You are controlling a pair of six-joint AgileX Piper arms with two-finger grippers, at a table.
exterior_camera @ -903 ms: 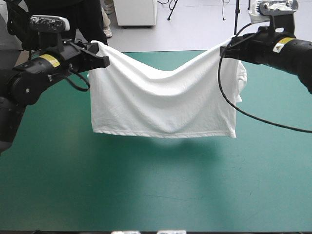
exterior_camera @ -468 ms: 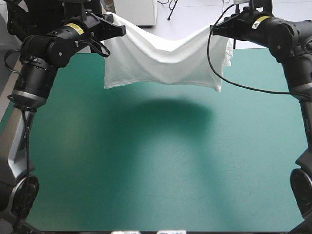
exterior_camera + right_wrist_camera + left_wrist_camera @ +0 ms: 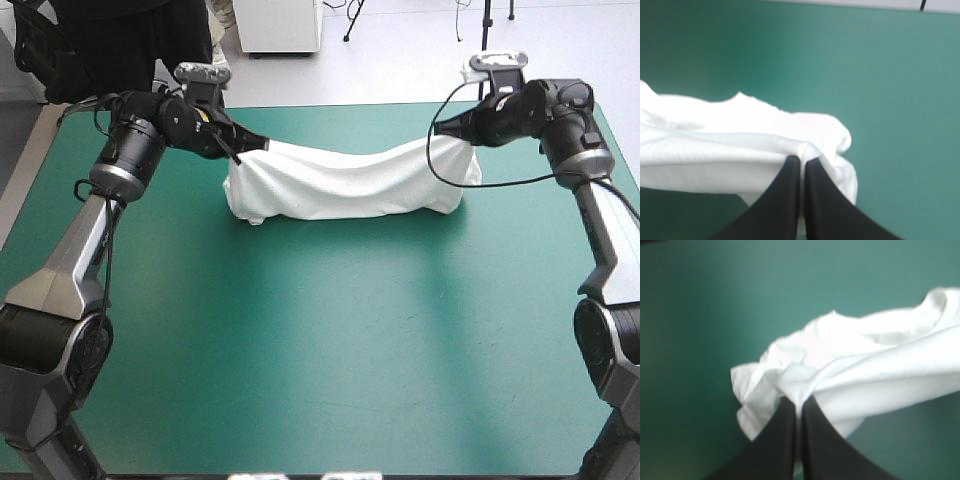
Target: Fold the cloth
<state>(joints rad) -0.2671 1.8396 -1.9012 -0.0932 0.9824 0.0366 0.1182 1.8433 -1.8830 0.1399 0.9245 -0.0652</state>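
Observation:
The white T-shirt hangs stretched between my grippers over the far half of the teal-green table, sagging in the middle. My left gripper is shut on the T-shirt at its left end, well above the table. At the right end my right gripper is shut on the T-shirt too. In the left wrist view the black fingers meet in a point, pinching a fold of the T-shirt. The right wrist view shows the same: a fold of the T-shirt nipped at the tip of my right gripper.
Bare teal-green cover stretches from the T-shirt to the near edge. The table's far edge runs just behind the cloth. A person's dark-clad legs stand beyond the far left corner.
Earlier both grippers held the T-shirt hanging high above the table. They have since swung away toward the far edge and come down, so the cloth now hangs lower over the cover.

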